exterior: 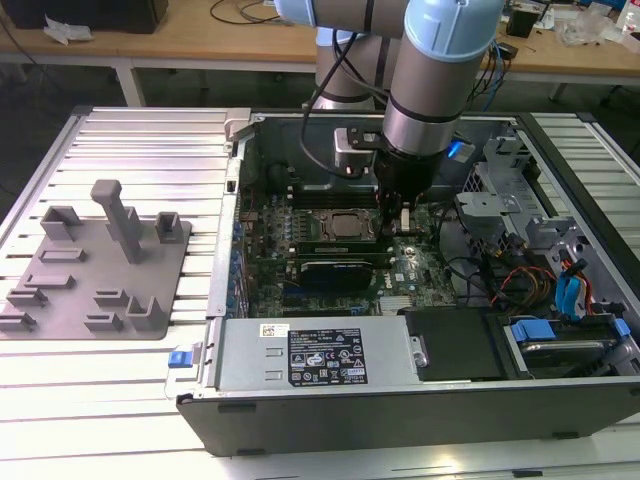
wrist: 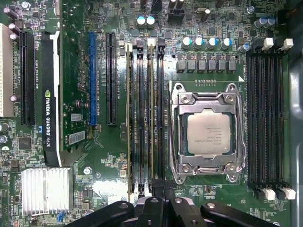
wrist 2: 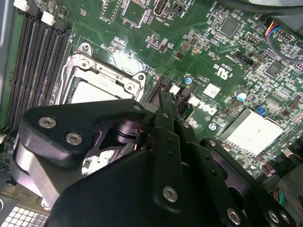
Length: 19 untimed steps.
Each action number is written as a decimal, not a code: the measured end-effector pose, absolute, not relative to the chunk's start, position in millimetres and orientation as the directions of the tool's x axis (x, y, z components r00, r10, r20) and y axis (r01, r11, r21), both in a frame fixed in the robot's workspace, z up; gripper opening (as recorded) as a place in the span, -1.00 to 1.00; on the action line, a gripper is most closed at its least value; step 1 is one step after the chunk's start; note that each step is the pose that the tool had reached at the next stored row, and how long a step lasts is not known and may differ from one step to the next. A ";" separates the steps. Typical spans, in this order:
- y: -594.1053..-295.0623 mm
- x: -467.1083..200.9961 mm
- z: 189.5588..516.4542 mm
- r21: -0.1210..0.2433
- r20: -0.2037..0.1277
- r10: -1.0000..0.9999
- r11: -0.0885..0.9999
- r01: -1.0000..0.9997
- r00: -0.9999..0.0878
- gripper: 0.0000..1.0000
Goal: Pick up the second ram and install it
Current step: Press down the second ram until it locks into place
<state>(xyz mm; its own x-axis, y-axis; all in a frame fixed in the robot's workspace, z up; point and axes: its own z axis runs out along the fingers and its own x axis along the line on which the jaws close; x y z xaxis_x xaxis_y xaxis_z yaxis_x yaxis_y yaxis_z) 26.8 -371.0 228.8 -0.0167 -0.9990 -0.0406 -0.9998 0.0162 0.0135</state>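
My gripper (exterior: 400, 222) reaches down into the open computer case (exterior: 400, 410), beside the processor socket (exterior: 345, 225). In both wrist views its black fingers are closed together, and their tips (wrist: 158, 185) (wrist 2: 163, 97) rest at one end of the bank of memory slots (wrist: 144, 118). Two green sticks stand edge-on in that bank. The second ram (wrist: 150, 118) is the stick right by the fingertips, lying along its slot; the other stick (wrist: 130, 118) sits two slots away. I see nothing between the fingers.
A black graphics card (wrist: 49, 94) and a silver heatsink (wrist: 45, 189) lie beyond the slots. Another slot bank (wrist: 267, 109) flanks the socket's far side. The grey fixture plate (exterior: 100, 270) sits on the table at the exterior view's left. Drive bays and cables (exterior: 540, 270) crowd the right.
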 end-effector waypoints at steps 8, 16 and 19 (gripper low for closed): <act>-370.9 26.8 239.8 0.013 -0.041 -0.999 0.016 -1.000 -0.017 -0.84; -371.0 -7.3 239.1 0.012 -0.041 -0.999 0.016 -1.000 -0.017 -0.84; -370.9 -22.1 238.2 0.012 -0.041 -0.999 0.016 -1.000 -0.017 -0.84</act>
<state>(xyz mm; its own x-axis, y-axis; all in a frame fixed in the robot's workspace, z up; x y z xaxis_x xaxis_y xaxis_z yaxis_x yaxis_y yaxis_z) -22.1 -370.9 238.2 -0.0168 -0.9990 -0.0408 -0.9998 0.0163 0.0120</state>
